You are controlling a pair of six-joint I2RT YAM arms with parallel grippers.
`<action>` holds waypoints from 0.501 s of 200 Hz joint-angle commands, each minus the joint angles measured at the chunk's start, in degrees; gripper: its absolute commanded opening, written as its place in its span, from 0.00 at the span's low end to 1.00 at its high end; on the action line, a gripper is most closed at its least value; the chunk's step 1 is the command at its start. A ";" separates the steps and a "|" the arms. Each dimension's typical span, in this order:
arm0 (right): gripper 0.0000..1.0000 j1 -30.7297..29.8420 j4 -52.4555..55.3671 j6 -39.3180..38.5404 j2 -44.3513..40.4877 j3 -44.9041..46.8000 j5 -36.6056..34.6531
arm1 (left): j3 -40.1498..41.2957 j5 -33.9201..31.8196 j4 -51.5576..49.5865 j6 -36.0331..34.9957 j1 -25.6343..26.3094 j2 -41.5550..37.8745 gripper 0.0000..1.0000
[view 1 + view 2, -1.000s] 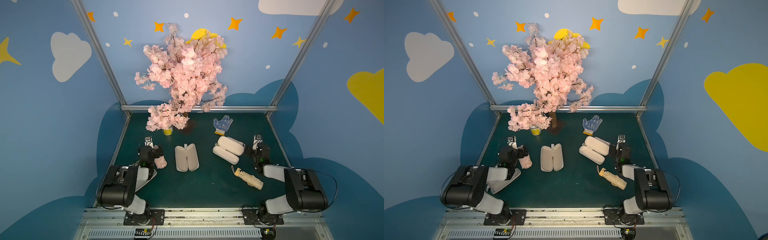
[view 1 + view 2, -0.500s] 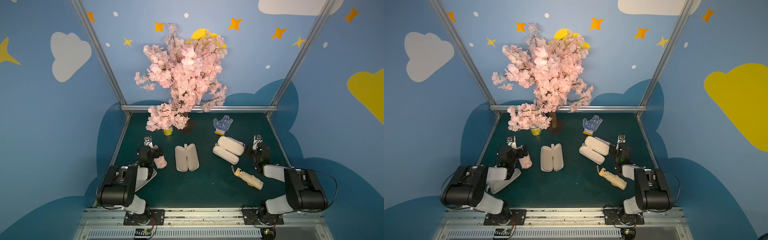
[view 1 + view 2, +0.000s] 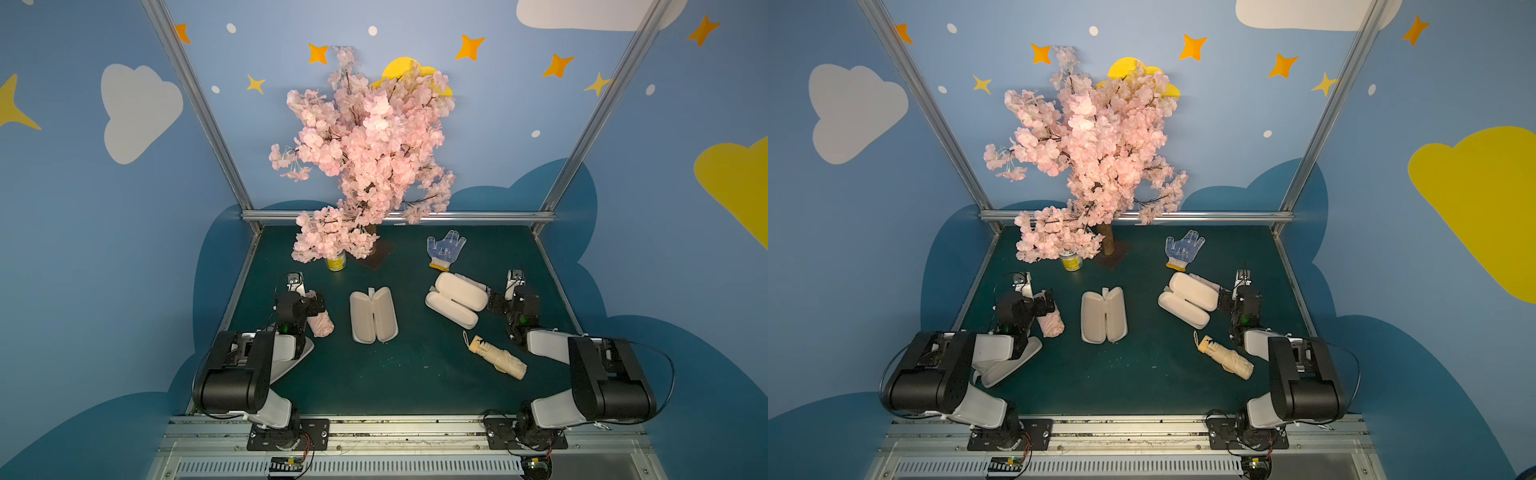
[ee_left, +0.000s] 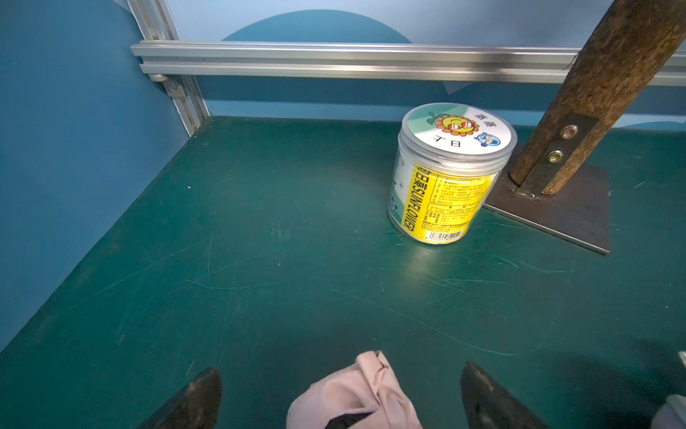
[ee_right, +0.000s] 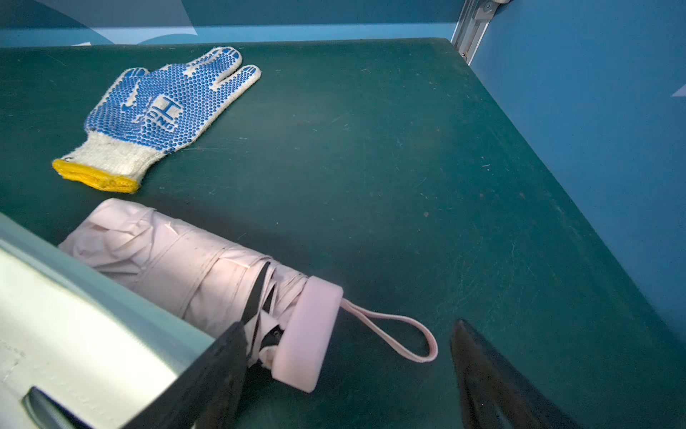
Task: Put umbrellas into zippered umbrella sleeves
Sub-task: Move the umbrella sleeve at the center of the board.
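Notebook entry: you read the table as a clock, 12 at the far rail (both top views agree on the layout).

Left gripper [image 4: 340, 371]: your jaws stand spread wide at 9 o'clock, one on each side of the pink umbrella [image 3: 322, 326], which lies on the green mat [image 3: 415, 374]. In the left wrist view neither of the fingers [image 4: 196, 397] touches the fabric, so you are pinching nothing.

Right gripper [image 5: 349, 327]: your jaws are likewise spread, at 3 o'clock. The handle end of the second pink umbrella [image 5: 208, 271] sits between them. You cannot tell whether the near finger touches it.

That umbrella lies just beside the far edge of the pale sleeve [image 3: 455, 303], at 2 o'clock, which shows two lobes side by side.

The open sleeve [image 3: 373, 315] lies near centre, its halves splayed and cream lining up.

The cream umbrella [image 3: 496, 359] lies on the mat at 4 o'clock, apart from both sleeves.

All three umbrellas lie outside the sleeves.

The glove [image 3: 445, 248] is at 1 o'clock. The can [image 3: 336, 262] is at 11, just beside the base of the blossom tree [image 3: 365, 158].
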State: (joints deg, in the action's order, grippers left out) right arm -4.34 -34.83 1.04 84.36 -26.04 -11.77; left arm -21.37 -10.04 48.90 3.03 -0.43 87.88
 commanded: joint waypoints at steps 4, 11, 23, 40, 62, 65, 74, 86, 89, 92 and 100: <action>0.86 -0.06 0.50 -0.30 -0.22 -0.52 0.02 | -0.51 0.63 -0.74 0.23 -0.26 -0.15 1.00; 0.86 -0.06 0.55 -0.25 -0.28 -0.51 0.16 | -0.46 0.64 -0.74 0.31 -0.25 -0.18 1.00; 0.86 0.06 0.42 -0.21 -0.29 -0.50 0.40 | -0.50 0.77 -0.74 0.27 -0.32 -0.16 1.00; 0.86 0.02 0.38 -0.16 -0.36 -0.48 0.32 | -0.50 2.87 -0.74 0.40 -1.08 -0.28 1.00; 0.90 -0.46 1.23 0.96 -1.35 -0.86 -2.40 | -0.02 1.77 -0.55 -1.07 -0.33 -2.72 1.00; 0.90 -0.49 2.78 0.32 -1.83 -1.18 -1.92 | -0.68 1.30 -2.75 -0.94 -0.11 -3.84 1.00; 0.90 -0.78 3.74 -0.95 -2.52 -1.95 -1.01 | -2.25 -1.07 -9.11 -0.83 0.71 -7.17 1.00; 0.90 -1.78 6.33 -0.19 -4.68 -3.60 -2.92 | -2.68 -5.69 -13.47 -0.67 2.54 -11.65 1.00; 0.90 -2.07 8.77 -0.26 -5.70 -4.48 -3.13 | -2.59 -6.78 -14.27 -0.55 3.06 -12.80 1.00; 0.90 -2.34 11.71 -0.62 -6.71 -5.47 -3.02 | -2.58 -8.11 -15.06 -0.23 3.61 -13.90 1.00; 0.90 -2.81 21.15 2.07 -9.93 -8.95 -3.47 | -2.83 -11.20 -17.98 1.55 4.76 -17.09 1.00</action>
State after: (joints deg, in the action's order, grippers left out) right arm -5.45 -29.32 1.04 81.65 -27.55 -13.21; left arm -22.13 -12.56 40.32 2.87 1.48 78.63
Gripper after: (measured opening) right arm 0.900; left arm 0.997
